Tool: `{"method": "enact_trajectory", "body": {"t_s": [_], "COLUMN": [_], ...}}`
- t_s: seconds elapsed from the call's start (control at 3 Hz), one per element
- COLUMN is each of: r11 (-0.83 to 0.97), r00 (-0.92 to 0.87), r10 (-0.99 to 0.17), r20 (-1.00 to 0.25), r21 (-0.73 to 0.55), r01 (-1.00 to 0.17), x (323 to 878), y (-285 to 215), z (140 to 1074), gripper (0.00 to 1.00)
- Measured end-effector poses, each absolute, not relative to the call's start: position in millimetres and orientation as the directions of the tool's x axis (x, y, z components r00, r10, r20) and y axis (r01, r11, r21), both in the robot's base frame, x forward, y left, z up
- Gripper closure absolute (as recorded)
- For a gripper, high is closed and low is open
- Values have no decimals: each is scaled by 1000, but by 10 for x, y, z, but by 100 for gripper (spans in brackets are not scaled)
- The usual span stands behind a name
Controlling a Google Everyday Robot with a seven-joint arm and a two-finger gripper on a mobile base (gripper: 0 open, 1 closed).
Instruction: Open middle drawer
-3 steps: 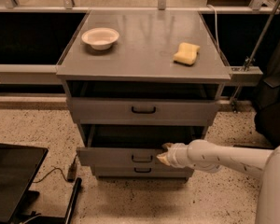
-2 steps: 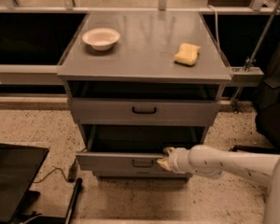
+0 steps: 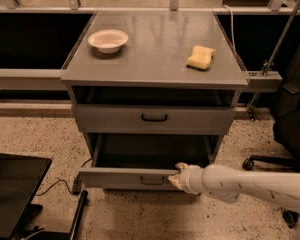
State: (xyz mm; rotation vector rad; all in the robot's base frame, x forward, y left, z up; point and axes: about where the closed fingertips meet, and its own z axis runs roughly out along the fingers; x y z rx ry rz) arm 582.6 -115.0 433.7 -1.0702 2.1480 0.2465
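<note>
Most of the job looks done, imo: the middle drawer [image 3: 120, 177] stands well out from the cabinet, its front fwd of the top drawer [image 3: 110, 118] above it, which sits flush and closed. You can see a dark gap opened up behind the middle front, so it's clearly out of its slot. What's left is prob. only the last bit of travel, if you want it fully extended, then letting go and backing the arm [image 3: 240, 184] away.

The gripper [image 3: 176, 177] is at the right part of that drawer front, at its top edge, just right of the small black handle [image 3: 153, 181] and touching the front. The jaws are hooked on the edge, but you can't tell from this view whether they're open or closed.

Containers: the middle drawer's inside is in shadow; nothing shows in the visible part, but you can't see the floor of it well enough to say more. The white bowl [image 3: 108, 40] at the left rear of the worktop [image 3: 155, 59] looks empty. A yellow sponge [image 3: 200, 57] lies on the right side, well apart from the bowl.
</note>
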Motion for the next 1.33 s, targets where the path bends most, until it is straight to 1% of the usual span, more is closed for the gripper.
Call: {"method": "enact_trajectory", "body": {"t_s": [0.33, 0.67, 1.0, 1.33], "r11": [652, 652, 676, 676], "r00": [-418, -418, -446, -446], "r10": [-611, -611, -591, -591], "r20": [-672, -672, -672, -672], "r21": [-128, -128, -112, -112], "r01": [-747, -747, -728, -728], "x": [5646, 5646, 5372, 5374], "y": [-1144, -1144, -1137, -1139], "z": [4360, 4378, 4323, 4372], "gripper": [100, 100, 100, 100]}}
